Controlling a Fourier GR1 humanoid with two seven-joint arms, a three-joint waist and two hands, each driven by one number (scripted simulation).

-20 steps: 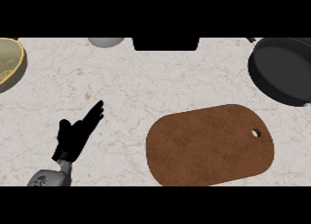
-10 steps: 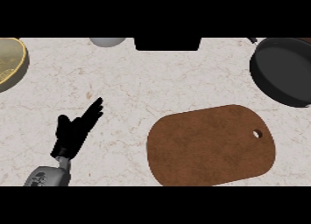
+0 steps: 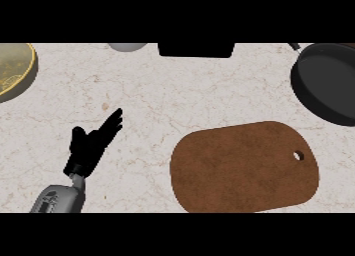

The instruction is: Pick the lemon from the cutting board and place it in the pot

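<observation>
Since a moment ago my left hand (image 3: 90, 146) has barely shifted: it sits at almost the same spot over the counter (image 3: 195, 95), low on the left side of the view, and nothing else has changed place. Its fingers are straight and spread a little, pointing up and to the right, with the thumb apart on the left; they hold nothing. My grey left forearm (image 3: 58, 199) comes in from the lower edge below it. My right hand does not show.

Right of my left hand, well apart from it, lies the brown wooden cutting board (image 3: 243, 167), rounded at its corners, with a small hole (image 3: 298, 155) near its right edge. Its top is bare; I see no lemon on it or anywhere else on the marble counter, so I cannot tell where the lemon is.

At the upper right edge stands the dark pot (image 3: 335, 82), partly cut off by the view. At the upper left edge sits a yellowish bowl (image 3: 6, 70), also cut off. Along the top edge are a small pale round thing (image 3: 127, 46) and a black block (image 3: 196, 49).
</observation>
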